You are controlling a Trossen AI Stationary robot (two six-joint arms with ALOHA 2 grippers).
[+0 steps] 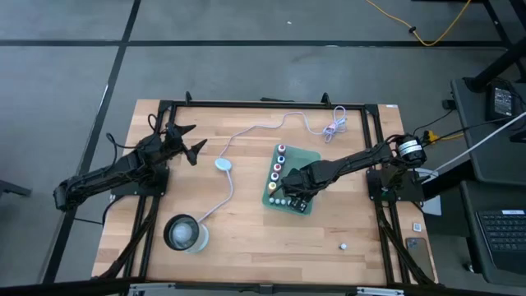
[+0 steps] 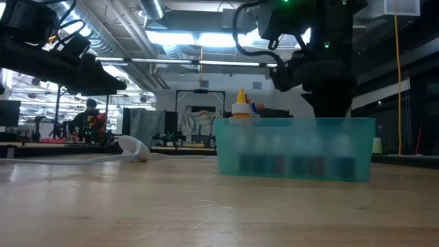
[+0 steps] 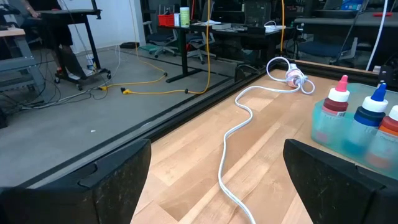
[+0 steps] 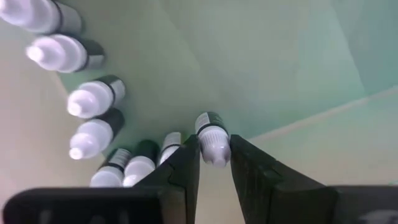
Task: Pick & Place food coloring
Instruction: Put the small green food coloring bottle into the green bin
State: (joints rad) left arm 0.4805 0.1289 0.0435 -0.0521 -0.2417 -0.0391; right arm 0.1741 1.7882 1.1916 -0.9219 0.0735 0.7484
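A green translucent tray (image 1: pixel 311 158) sits right of the table's middle and holds the food coloring bottles. Coloured-capped ones (image 1: pixel 279 161) stand along its left side and white-capped ones (image 1: pixel 282 200) along its near edge. My right gripper (image 1: pixel 297 197) reaches down into the tray's near end, shut on one white-capped bottle (image 4: pixel 213 138), with several more bottles (image 4: pixel 93 99) beside it. In the low view the tray wall (image 2: pixel 295 147) hides its fingers. My left gripper (image 1: pixel 192 141) hovers open over the table's far left. One small white bottle (image 1: pixel 343 245) lies alone on the table near the right front. My right gripper pinches the white-capped bottle by its cap (image 4: pixel 216 149) between its two fingers (image 4: pixel 185 167), coming from above and pointing down into the tray. The bottle stands upright next to the tray wall. Whether its base rests on the tray floor, I cannot tell.
A pale-blue puck (image 1: pixel 223 164) lies on a white cable that runs to a coiled bundle (image 1: pixel 334 127) at the far edge. A round clear glass container (image 1: pixel 186 233) stands near the front left. Bare wood lies between the tray and the front edge.
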